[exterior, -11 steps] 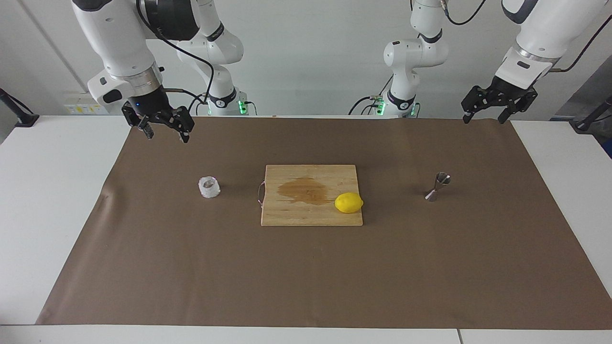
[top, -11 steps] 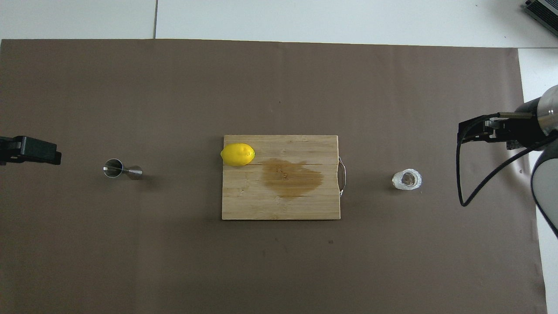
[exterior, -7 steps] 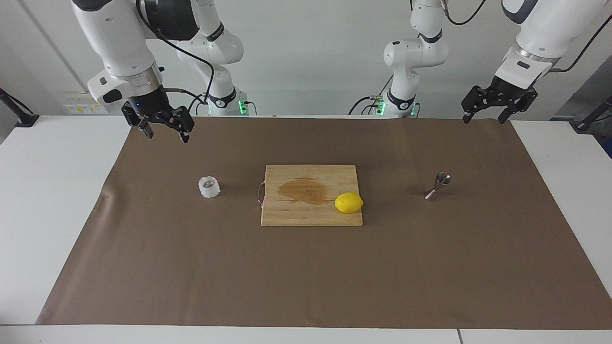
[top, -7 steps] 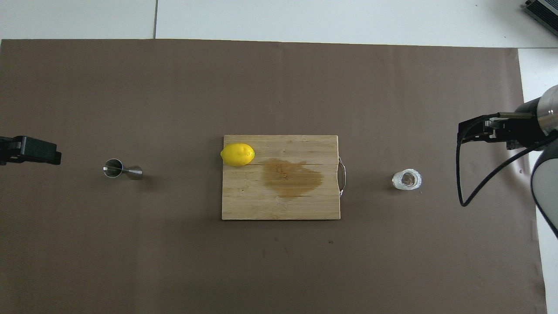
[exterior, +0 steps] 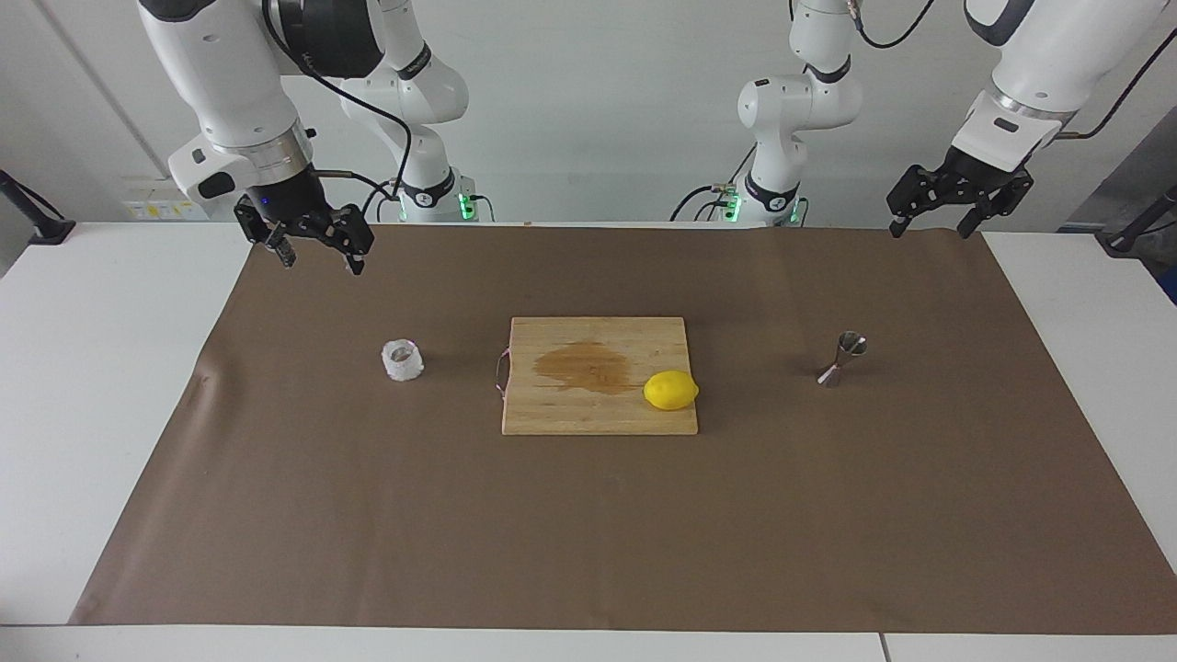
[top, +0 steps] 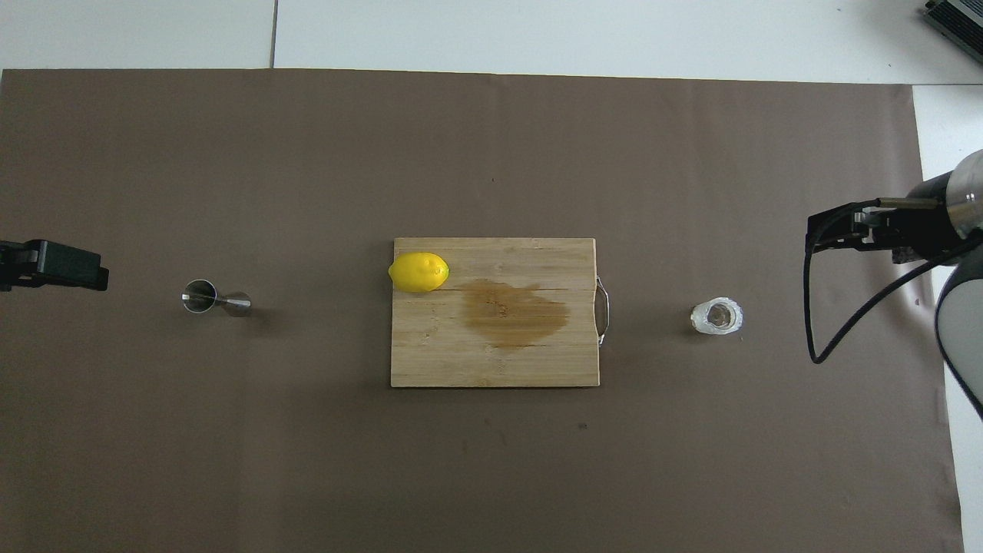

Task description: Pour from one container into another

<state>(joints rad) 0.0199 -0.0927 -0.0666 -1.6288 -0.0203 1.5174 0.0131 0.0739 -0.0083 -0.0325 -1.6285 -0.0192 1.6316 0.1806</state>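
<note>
Pincers agape; board, lemon between vessels.

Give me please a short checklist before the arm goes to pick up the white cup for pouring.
1. White cup stands upright on the brown mat: ok.
2. Steel jigger stands upright, mouth up: ok.
3. Right claw open and holding nothing: ok.
4. Left claw open, waiting: ok.
5. Nothing between right claw and cup: ok.
6. What is in the cup: cannot tell.
</note>
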